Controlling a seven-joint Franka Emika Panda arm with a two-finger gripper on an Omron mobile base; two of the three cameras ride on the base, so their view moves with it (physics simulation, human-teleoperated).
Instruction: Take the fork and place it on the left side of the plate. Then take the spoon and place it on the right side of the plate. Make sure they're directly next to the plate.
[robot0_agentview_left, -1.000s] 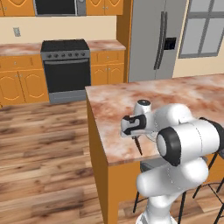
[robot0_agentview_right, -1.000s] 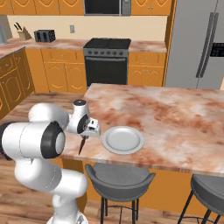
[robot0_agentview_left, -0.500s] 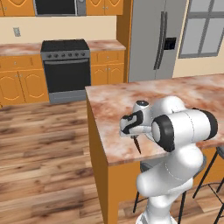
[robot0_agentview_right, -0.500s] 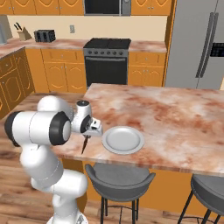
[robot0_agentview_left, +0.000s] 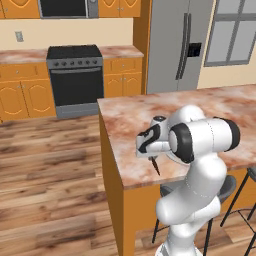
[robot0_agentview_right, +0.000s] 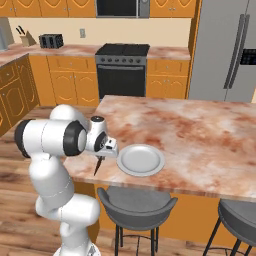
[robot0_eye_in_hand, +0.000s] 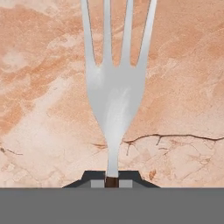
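On the marble island worktop (robot0_agentview_right: 210, 140), near its front edge, the gripper (robot0_agentview_right: 103, 151) is clamped on the fork (robot0_eye_in_hand: 114, 83), just left of the plate (robot0_agentview_right: 140, 159). A careless release could drop the fork off the edge.

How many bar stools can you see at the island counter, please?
2: one bar stool below the plate, another bar stool at the right edge, cut off. More may lie beyond the frame.

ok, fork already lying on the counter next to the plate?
No: in the hand view the fork is clamped in the shut gripper, and the right base view shows it held level left of the plate.
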